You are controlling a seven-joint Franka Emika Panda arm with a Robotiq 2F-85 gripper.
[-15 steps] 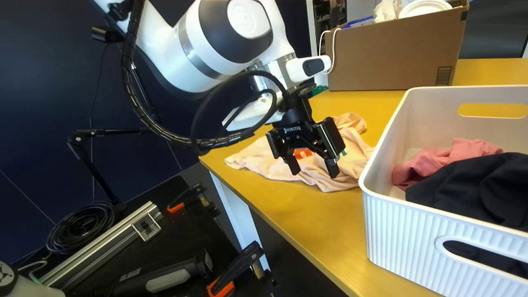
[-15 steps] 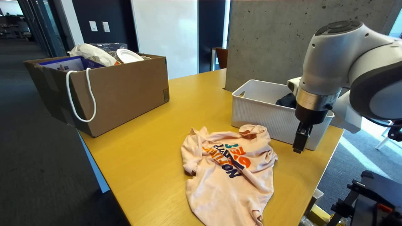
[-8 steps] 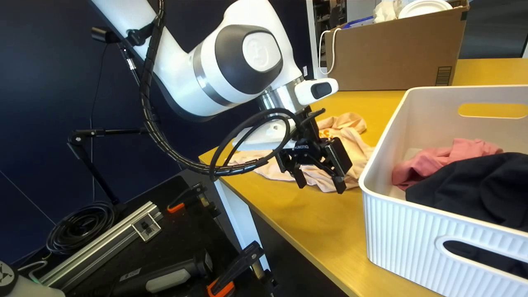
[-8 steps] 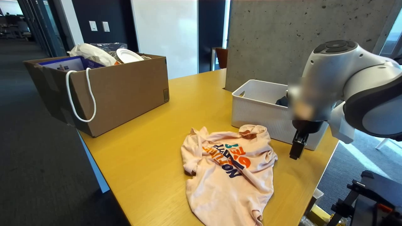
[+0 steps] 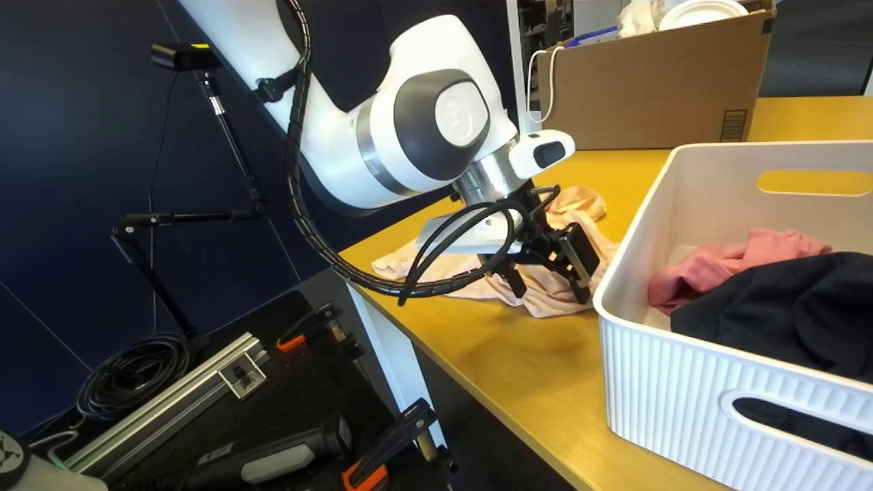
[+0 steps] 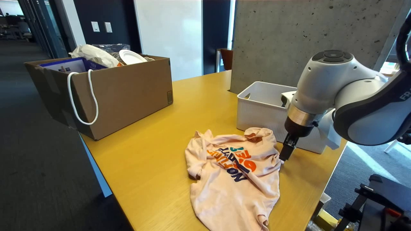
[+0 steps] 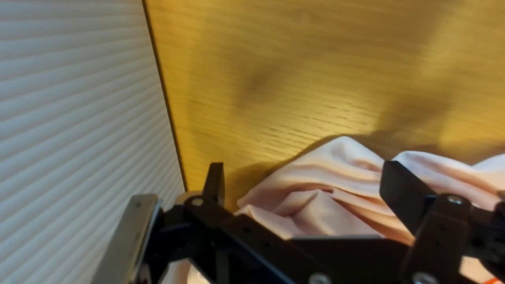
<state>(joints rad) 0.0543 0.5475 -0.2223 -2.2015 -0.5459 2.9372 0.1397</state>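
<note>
My gripper is open and empty, pointing down at the near edge of a crumpled peach shirt on the table. The shirt has orange, navy and green lettering. In the wrist view the fingers stand wide apart, with shirt folds between them. One finger is over bare wood near the white basket's ribbed wall; the other is over or against the cloth. In an exterior view the fingertips are at the shirt's edge; whether they touch it I cannot tell.
The white basket stands beside the gripper, holding a pink cloth and a dark cloth. A filled cardboard box stands on the yellow table. A concrete pillar rises behind the basket. A black cart with clamps stands alongside.
My gripper has lowered and moved toward the shirt's edge and the basket, turning slightly. It stays open. The shirt, basket and box have not moved.
</note>
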